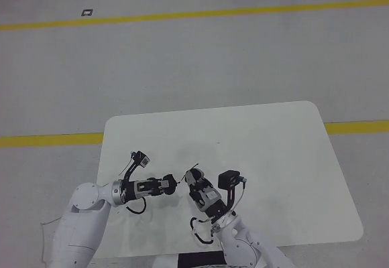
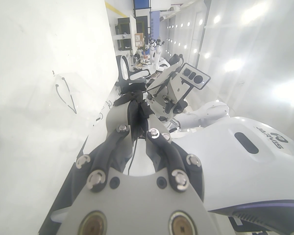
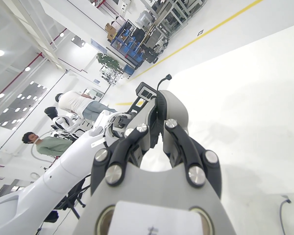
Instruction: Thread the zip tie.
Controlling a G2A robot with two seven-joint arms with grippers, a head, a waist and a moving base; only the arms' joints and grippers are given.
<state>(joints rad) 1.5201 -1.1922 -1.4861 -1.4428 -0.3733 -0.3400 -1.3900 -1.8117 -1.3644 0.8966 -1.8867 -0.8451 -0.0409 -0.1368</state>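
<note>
Both arms hover over the near part of the white table point(image 1: 268, 147), fingertips facing each other a short way apart. My right gripper point(image 1: 193, 176) point(image 3: 159, 106) is shut on a black zip tie point(image 3: 162, 82). Its strap curves out past the fingertips and ends in the small head. In the top view the tie point(image 1: 193, 166) shows as a thin dark line above that gripper. My left gripper point(image 1: 170, 181) point(image 2: 137, 103) is shut too. A thin black strand point(image 2: 131, 156), which looks like zip tie strap, runs back between its fingers into the palm gap.
A thin dark loop point(image 2: 66, 96) lies on the tabletop beyond the left gripper. Another thin grey curved piece point(image 3: 283, 205) lies on the table beside the right gripper. The table's near edge is just below both arms, and open tabletop stretches to the far and right sides.
</note>
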